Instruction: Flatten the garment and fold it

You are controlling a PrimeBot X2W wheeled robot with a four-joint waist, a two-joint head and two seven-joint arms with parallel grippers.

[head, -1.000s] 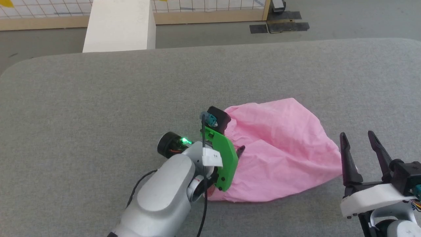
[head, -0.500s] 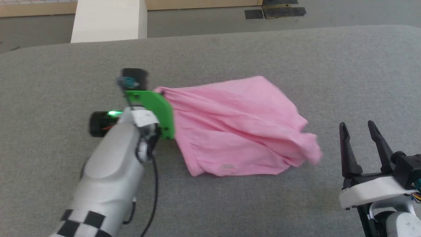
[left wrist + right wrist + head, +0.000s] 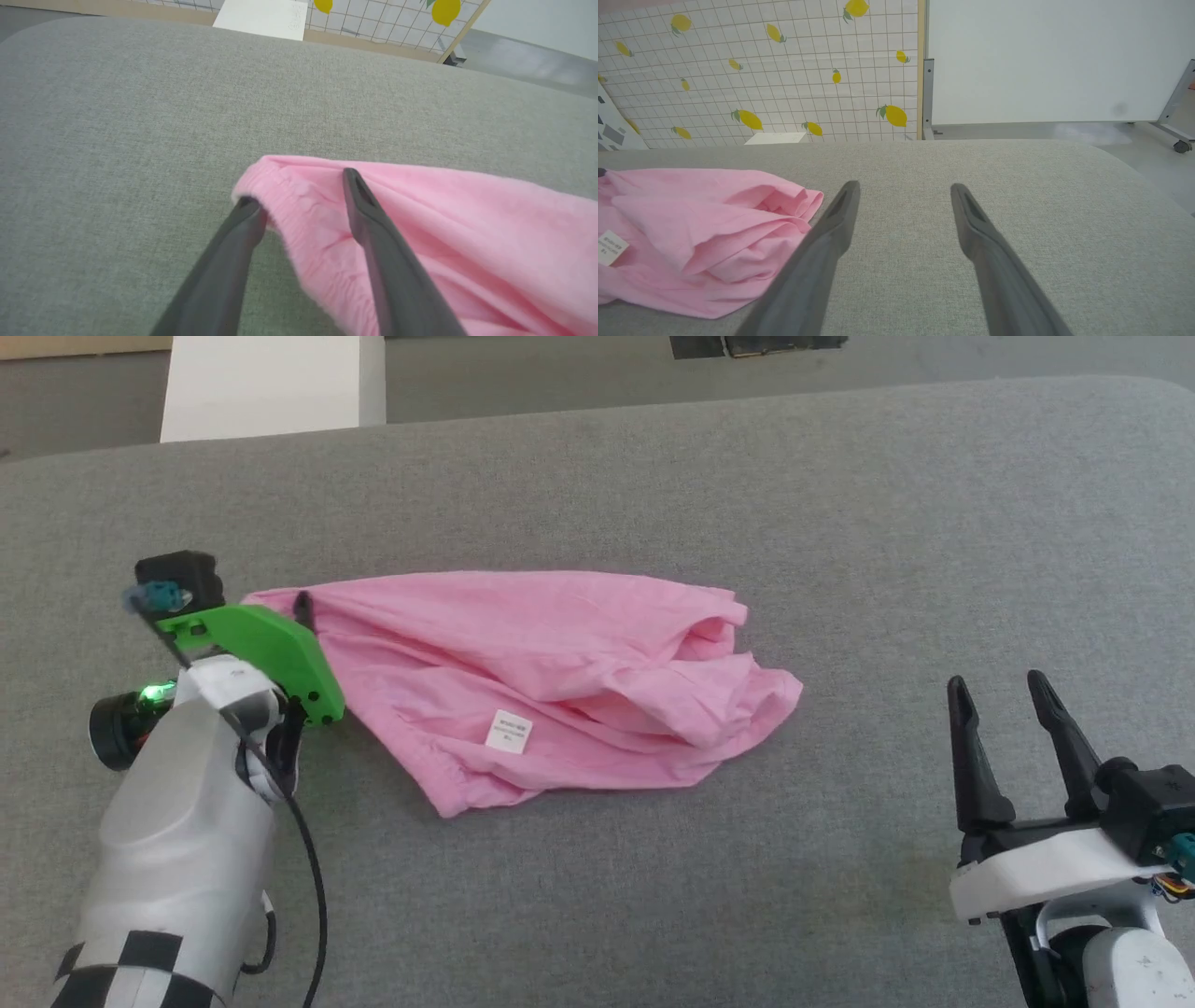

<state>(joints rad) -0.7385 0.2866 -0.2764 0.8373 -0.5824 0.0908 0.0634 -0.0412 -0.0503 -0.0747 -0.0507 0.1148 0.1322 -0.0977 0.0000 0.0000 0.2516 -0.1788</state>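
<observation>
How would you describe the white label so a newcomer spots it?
On the grey table lies a rumpled pink garment. Near its front edge, toward the robot's left, sits the label: a small white rectangle, the only white patch on the pink.

Silver arm (image 3: 177, 840), white-based right end effector (image 3: 997, 681)

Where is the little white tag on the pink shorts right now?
In the head view the white tag lies on top of the pink shorts, near their edge closest to the robot. It is nearer the left gripper than the right gripper.
</observation>
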